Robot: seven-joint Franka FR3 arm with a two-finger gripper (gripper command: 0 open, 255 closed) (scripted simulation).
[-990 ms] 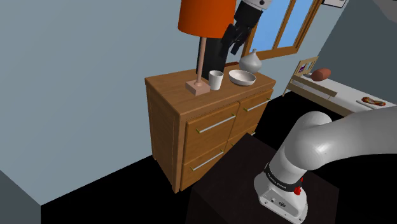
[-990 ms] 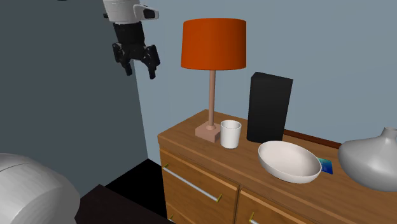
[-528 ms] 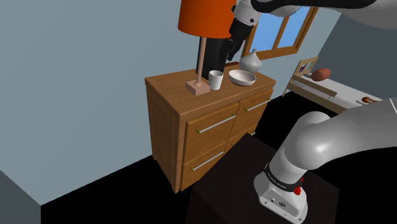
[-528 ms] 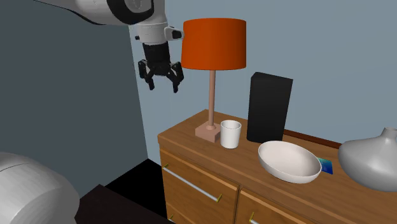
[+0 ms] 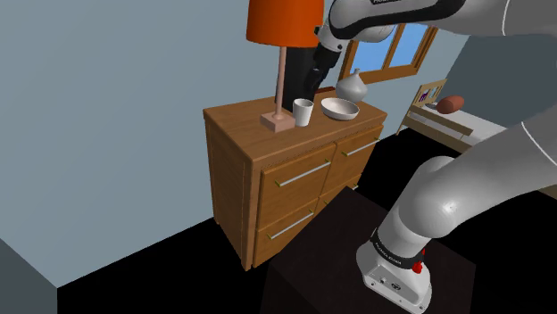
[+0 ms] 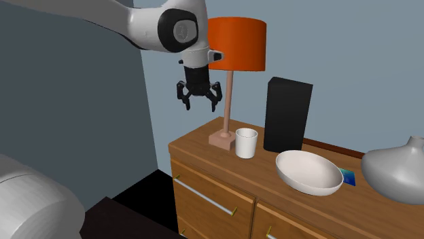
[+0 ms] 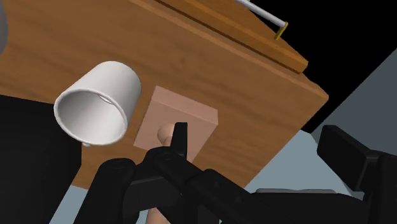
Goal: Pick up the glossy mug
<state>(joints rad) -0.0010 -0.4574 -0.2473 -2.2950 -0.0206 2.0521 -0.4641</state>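
On the dresser top, second exterior view: a white mug stands upright, long axis vertical, mouth facing up. Surface is glossy and plain; I cannot make out a handle. It sits just beside the lamp base, at 3 o'clock of it, near the dresser's front edge.

Neighbours of the mug, same view: black box at 1 o'clock, close behind; white bowl at 4 o'clock, apart; grey vase farther off, past the bowl.

Gripper: hangs in the air at 11 o'clock of the mug, pointing down, beside the lamp pole and above the base. Fingers spread apart, nothing between them, no contact with the mug.

Wrist view: the mug shows its round mouth and pale inside to the camera. The lamp base lies ahead of the gripper, with the mug off to one side, just beside the base.

Shoulder view: mug at 3 o'clock of the lamp base, bowl beyond.
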